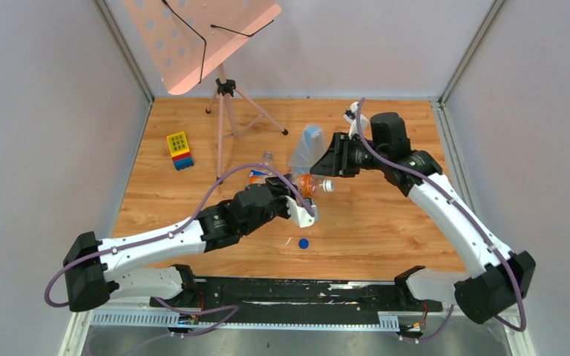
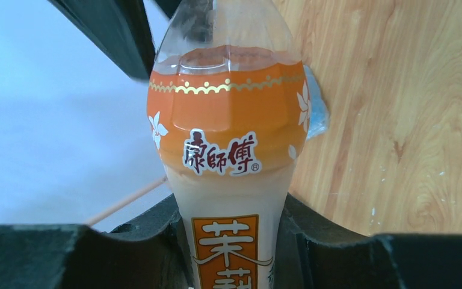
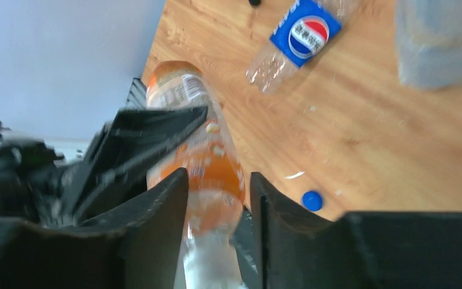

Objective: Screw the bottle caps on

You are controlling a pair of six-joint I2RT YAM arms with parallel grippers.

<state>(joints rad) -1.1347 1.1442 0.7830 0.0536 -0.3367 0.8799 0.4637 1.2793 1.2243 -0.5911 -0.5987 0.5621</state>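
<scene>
The orange bottle [image 1: 308,185] lies tilted in the air above the table. My left gripper [image 1: 295,199] is shut on its lower body, and the orange label fills the left wrist view [image 2: 228,120]. My right gripper [image 1: 325,176] is at the bottle's neck, with its fingers partly open at the blurred white cap [image 3: 213,271] at the bottle's mouth [image 1: 329,185]. The Pepsi bottle [image 3: 301,36] lies on the table, partly hidden behind my left arm [image 1: 262,174]. The blue cap [image 1: 303,242] lies loose on the wood, also in the right wrist view [image 3: 312,200].
A bluish see-through plastic bag [image 1: 308,148] lies behind the bottles. A pink music stand [image 1: 200,37] on a tripod stands at the back left. A stack of toy bricks [image 1: 179,150] sits at the left. Grey walls enclose the wooden table [image 1: 386,222].
</scene>
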